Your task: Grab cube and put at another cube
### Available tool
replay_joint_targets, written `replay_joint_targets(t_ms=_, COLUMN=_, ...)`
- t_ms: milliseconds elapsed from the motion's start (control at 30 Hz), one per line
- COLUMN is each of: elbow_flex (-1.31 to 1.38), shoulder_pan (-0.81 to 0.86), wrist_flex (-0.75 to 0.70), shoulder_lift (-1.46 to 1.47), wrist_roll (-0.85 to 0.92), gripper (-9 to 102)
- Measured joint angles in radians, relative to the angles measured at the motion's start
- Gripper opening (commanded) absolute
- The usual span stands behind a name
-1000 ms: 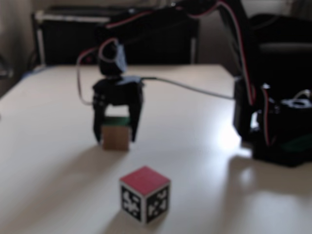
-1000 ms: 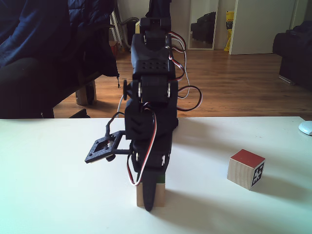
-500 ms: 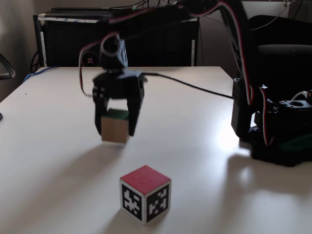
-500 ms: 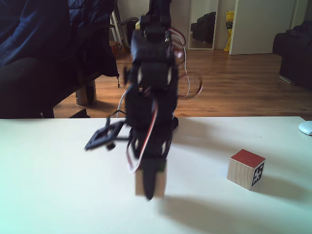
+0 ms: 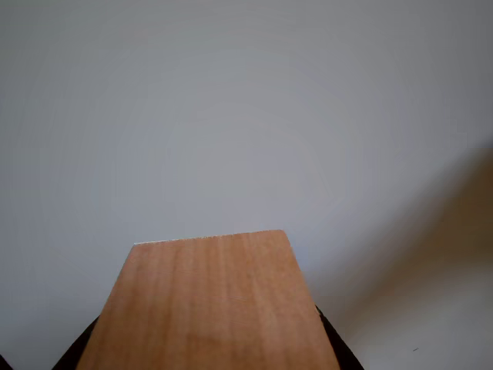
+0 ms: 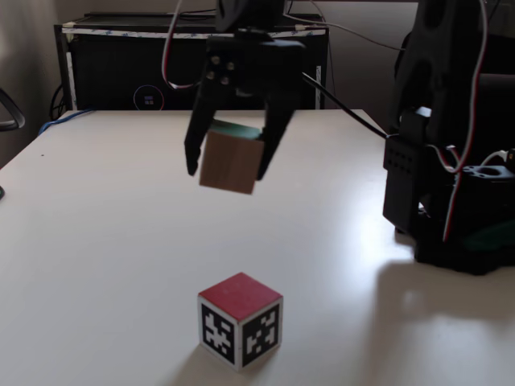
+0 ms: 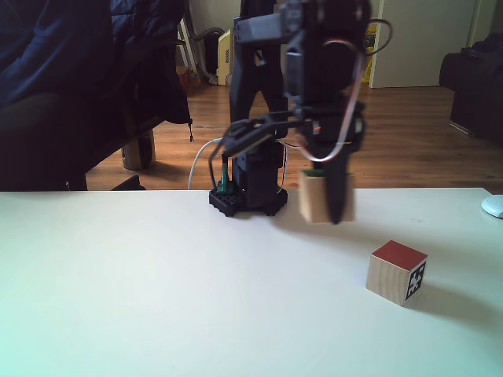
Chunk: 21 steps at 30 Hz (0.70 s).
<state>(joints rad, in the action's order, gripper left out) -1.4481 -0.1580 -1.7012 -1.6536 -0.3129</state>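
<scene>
Clamping the light-brown wooden cube with the green top face (image 6: pixel 232 161) between its two black fingers, the black two-finger gripper (image 6: pixel 228 171) holds it in the air, clear of the white table (image 6: pixel 96 241), presumably so it can pass over the surface without dragging. Its target, the wooden cube with the red top and black-and-white patterned sides (image 6: pixel 239 319), sits on the table nearer the camera in a fixed view, apart from the carried one.

Two wooden cubes: one green-topped cube (image 6: pixel 232 159) and one red-topped cube (image 6: pixel 240 319); one robot arm with one hand (image 6: pixel 227 170); one counter (image 6: pixel 96 241)
</scene>
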Motion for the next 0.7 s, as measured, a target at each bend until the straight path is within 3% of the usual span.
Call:
replay_joint_targets(t_ms=367, elbow_flex=0.141, shoulder_pan=-0.210, wrist_flex=-0.069, shoulder_lift=0.086, wrist_roll=-0.094, gripper=21)
replay_joint_targets(t_ms=700, elbow_flex=0.245, shoulder_pan=-0.270, wrist_flex=-0.067, shoulder_lift=0.290, wrist_roll=-0.127, gripper=22)
